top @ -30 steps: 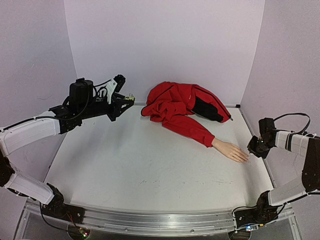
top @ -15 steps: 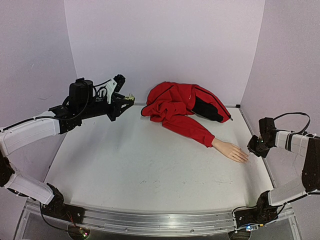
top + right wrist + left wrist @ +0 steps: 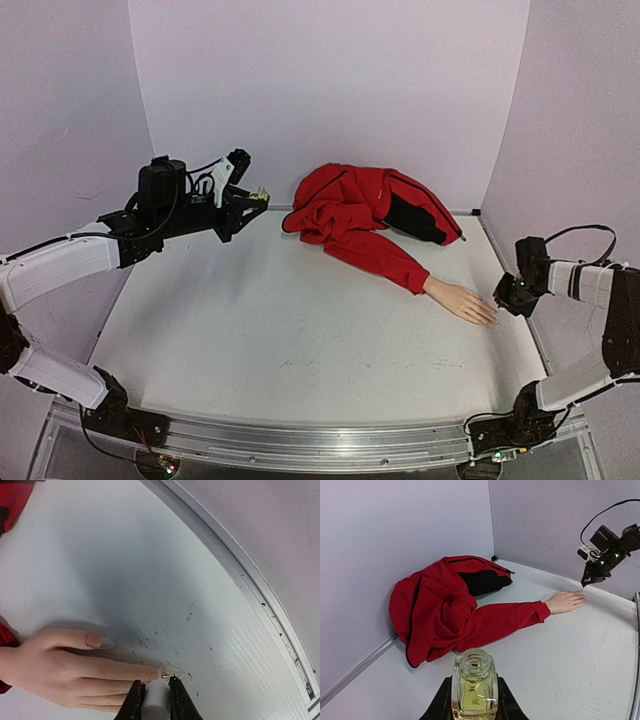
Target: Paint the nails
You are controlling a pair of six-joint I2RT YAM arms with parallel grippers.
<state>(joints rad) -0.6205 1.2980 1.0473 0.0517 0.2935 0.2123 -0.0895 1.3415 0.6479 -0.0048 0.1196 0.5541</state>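
right gripper (image 3: 156, 694) is clamping one white stem (image 3: 158, 701) between both fingers; the stem's working end is hiding behind the fingers, so contact cannot be confirmed. two nails (image 3: 95, 641) are showing in the right wrist view, long and pointed, one on the upper finger and one directly at the stem's tip. the remaining nails are being cut off by the gripper and the frame edge, and from the top view they are too small to make out. one mannequin hand (image 3: 60, 665) is lying palm down on the white table (image 3: 150, 555), near its right edge, sticking out of one red jacket sleeve (image 3: 385, 262). left gripper (image 3: 474, 710) is gripping one clear yellowish bottle (image 3: 474, 680), upright with its neck uncapped, well apart from the hand; the bottle's base is being cut off below
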